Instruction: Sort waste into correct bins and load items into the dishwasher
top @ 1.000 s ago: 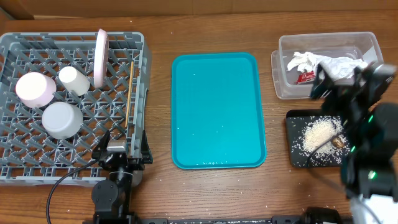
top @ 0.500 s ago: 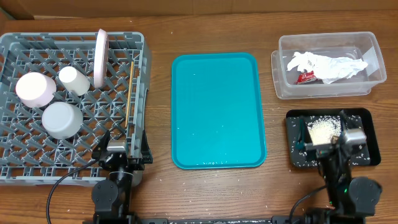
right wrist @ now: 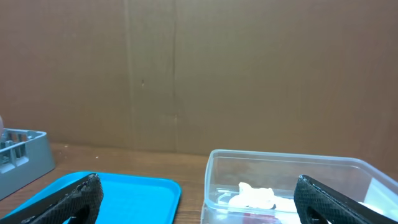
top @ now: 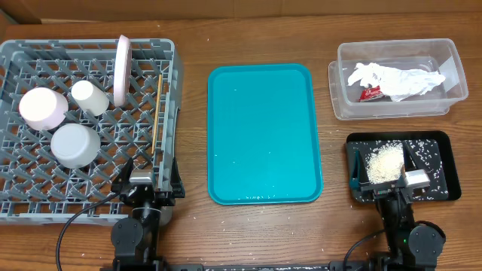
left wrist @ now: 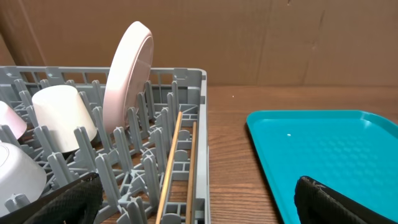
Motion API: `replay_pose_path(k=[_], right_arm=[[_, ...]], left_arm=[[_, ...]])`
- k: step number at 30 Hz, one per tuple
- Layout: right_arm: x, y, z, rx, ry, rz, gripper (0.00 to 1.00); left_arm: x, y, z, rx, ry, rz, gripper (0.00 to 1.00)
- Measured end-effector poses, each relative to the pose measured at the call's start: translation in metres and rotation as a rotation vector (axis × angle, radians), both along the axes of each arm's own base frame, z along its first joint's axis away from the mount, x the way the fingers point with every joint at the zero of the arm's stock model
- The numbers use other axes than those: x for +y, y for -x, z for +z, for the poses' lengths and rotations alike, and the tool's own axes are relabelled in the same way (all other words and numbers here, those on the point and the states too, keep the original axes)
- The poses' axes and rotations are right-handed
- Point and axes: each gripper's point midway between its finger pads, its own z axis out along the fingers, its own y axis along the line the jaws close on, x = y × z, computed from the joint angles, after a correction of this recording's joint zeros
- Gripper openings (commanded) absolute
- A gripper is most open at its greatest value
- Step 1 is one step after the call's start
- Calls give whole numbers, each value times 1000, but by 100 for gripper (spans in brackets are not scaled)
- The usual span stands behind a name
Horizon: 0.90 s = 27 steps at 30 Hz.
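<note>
Your left gripper [left wrist: 198,202] gapes wide, empty, at the near corner of the rack [left wrist: 200,124]. Your right gripper [right wrist: 196,202] is spread wide too, gripping nothing, over the near edge of the black tray [top: 448,181].

Even bright overhead light, faint shadows beside the grey lattice plastic dish rack [top: 90,205], tiny glare specks on the teal rectangular tray [top: 263,90], views sharp.

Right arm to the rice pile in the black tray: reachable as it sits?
Probably yes: the open right gripper sits at the near edge of the black tray, rice pile just ahead, nothing between.
</note>
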Motion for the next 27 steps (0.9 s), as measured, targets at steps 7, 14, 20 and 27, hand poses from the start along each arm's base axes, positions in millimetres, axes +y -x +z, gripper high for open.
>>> replay_pose_path(k=[7, 14, 20, 27], right_arm=[[11, -3, -26, 110, -4, 20, 100], [9, -4, -53, 219, 0, -4, 100], [6, -5, -53, 218, -1, -21, 100], [6, -5, -53, 218, -1, -21, 100]], left_arm=[[0, 0, 0, 0, 0, 0, 99], [0, 0, 0, 0, 0, 0, 100], [0, 0, 0, 0, 0, 0, 100], [0, 0, 0, 0, 0, 0, 100]])
